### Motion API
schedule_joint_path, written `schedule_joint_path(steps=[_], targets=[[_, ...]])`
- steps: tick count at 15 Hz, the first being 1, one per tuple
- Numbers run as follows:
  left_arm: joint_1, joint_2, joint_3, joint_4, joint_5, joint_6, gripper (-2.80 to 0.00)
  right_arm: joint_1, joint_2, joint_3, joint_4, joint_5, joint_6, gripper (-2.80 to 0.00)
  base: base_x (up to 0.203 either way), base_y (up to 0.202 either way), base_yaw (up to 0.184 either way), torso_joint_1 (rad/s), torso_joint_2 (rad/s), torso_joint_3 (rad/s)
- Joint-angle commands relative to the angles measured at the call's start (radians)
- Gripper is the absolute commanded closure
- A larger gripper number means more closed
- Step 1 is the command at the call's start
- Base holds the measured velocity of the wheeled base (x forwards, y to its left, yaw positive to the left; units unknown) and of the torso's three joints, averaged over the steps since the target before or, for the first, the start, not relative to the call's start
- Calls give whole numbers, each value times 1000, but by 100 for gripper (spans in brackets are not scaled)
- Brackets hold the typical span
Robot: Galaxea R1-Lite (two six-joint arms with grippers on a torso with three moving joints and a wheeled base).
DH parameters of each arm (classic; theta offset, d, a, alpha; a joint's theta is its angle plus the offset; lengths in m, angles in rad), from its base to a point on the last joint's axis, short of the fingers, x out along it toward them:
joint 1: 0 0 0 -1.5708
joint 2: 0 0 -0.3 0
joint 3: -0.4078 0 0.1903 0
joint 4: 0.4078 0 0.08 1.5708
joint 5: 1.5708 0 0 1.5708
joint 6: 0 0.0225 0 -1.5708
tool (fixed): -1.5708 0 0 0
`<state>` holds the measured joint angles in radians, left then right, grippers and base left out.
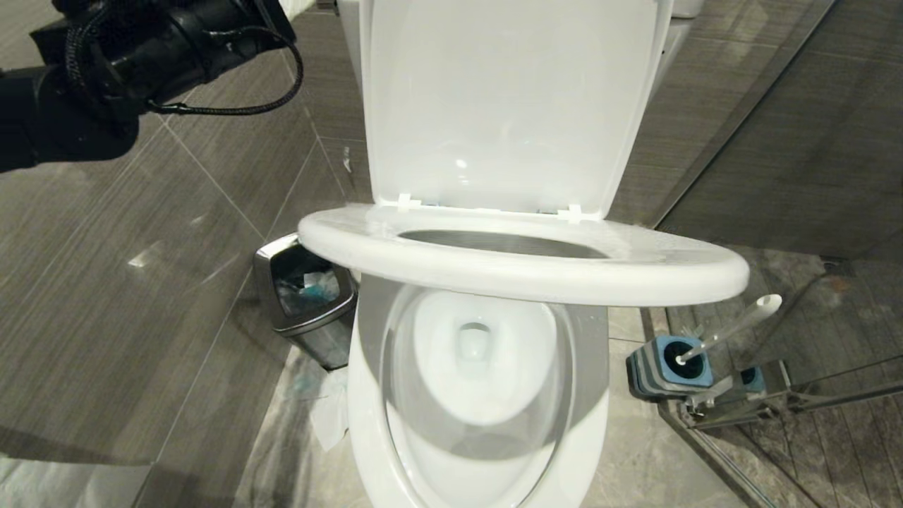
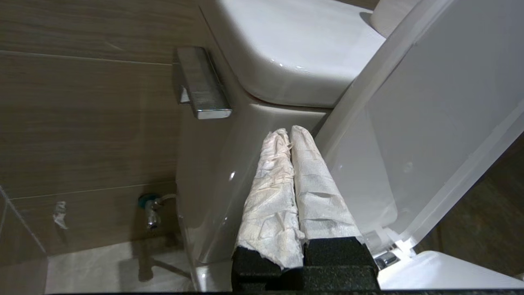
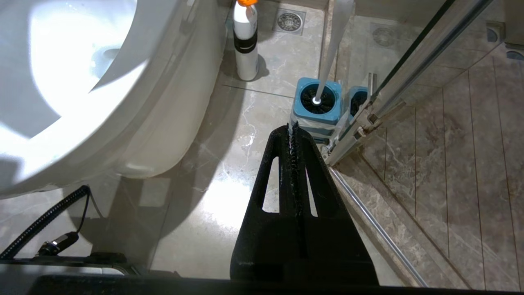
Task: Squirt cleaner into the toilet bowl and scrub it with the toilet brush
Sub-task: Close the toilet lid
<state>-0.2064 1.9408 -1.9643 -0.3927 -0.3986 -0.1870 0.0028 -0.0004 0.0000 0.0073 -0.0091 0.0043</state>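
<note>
The white toilet bowl lies open below me, its water clear. The seat hangs partly raised over it and the lid stands upright. The cleaner is on the floor by the toilet's base. The toilet brush leans in its blue-topped holder on the floor to the right; the right wrist view shows the holder too. My left gripper, its fingers wrapped in white paper, is shut and empty beside the tank, below the chrome flush lever. My right gripper hangs shut and empty above the floor, short of the holder.
A steel bin stands left of the toilet, with tissue on the floor by it. A glass shower door runs just behind the brush holder. A white bottle with an orange cap stands by the toilet's base.
</note>
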Motion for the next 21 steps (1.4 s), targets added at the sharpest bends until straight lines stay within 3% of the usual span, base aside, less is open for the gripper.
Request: schedule_joint_path(steps=[1, 5, 21], targets=[[-22, 42, -1, -8, 1, -3, 0, 0, 0, 0, 0, 0, 0, 0, 0, 0, 0, 0, 0, 0], [-40, 80, -1, -64, 13, -6, 0, 0, 0, 0, 0, 0, 0, 0, 0, 0, 0, 0, 0, 0], [-78, 129, -1, -80, 12, -12, 0, 0, 0, 0, 0, 0, 0, 0, 0, 0, 0, 0, 0, 0]])
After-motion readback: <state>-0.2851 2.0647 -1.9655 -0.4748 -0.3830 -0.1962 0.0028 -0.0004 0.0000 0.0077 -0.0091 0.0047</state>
